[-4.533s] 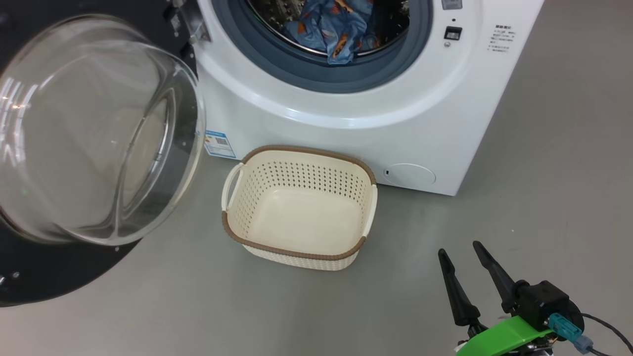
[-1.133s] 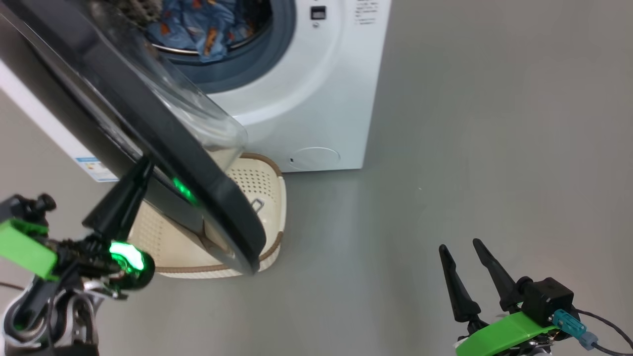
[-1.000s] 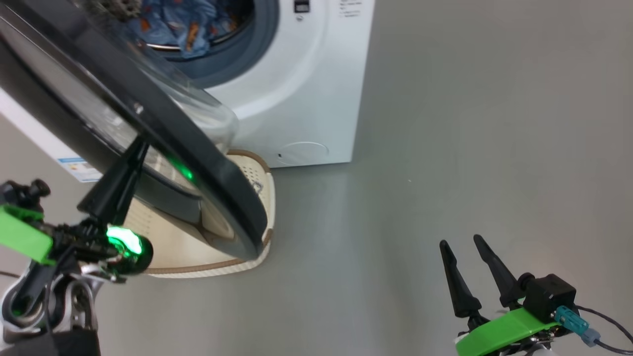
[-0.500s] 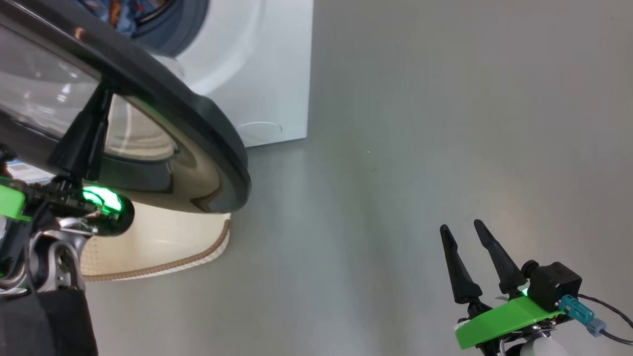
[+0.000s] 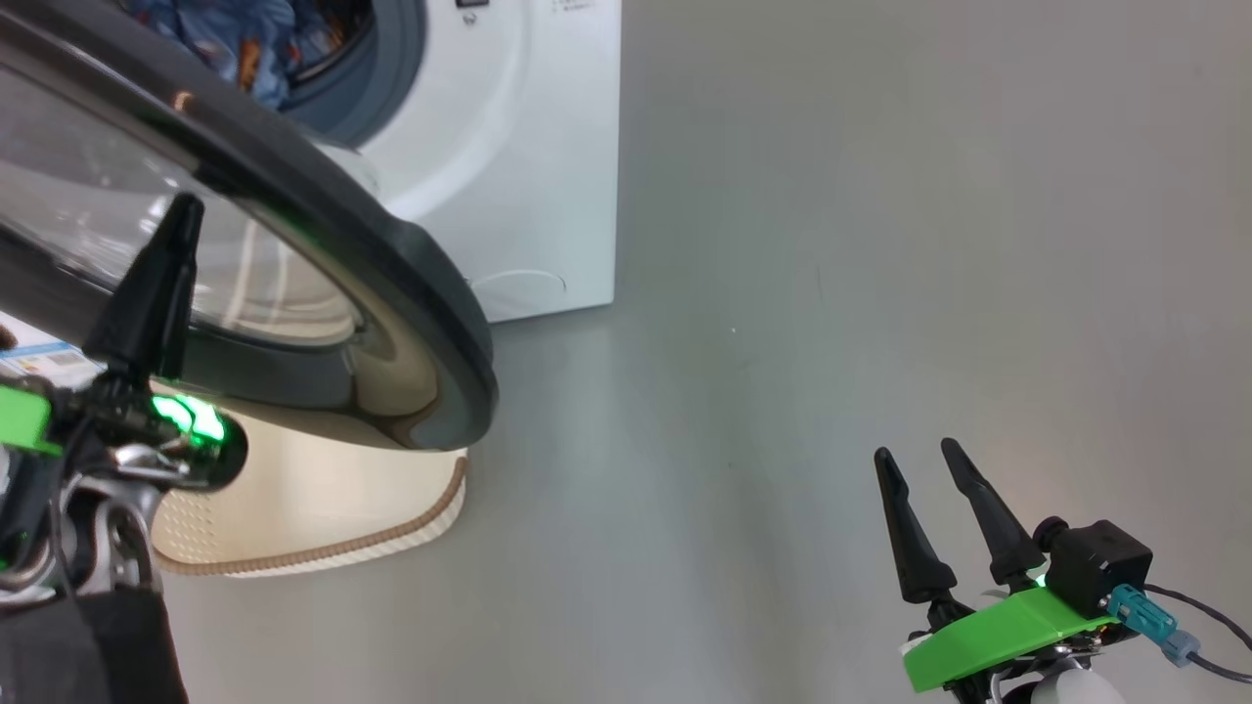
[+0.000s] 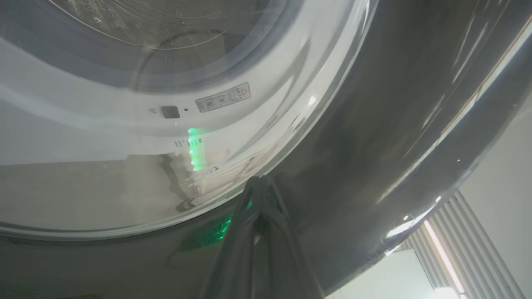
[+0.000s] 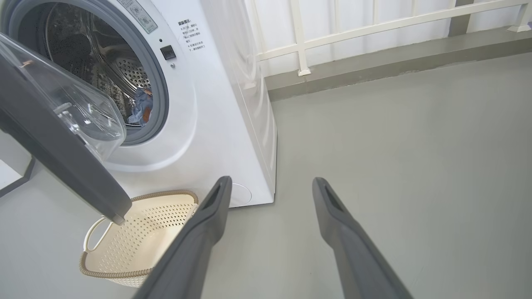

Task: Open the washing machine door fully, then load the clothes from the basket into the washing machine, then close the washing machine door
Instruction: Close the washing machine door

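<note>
The washing machine door is being pressed, for closing, by the left gripper, fingers apparently together; the right gripper is being held clear, fingers wide.

You can see a plain grey floor that runs out to the right and far away. It has one tiny dark speck on it. At the far end of the floor there is a low grey step. A white railing with thin upright bars stands on that step, and it is bright white behind the bars. In the left wrist view you can see a grey panel with straight ridges. A long bright light runs along it, and a plain pale wall is beside it.
</note>
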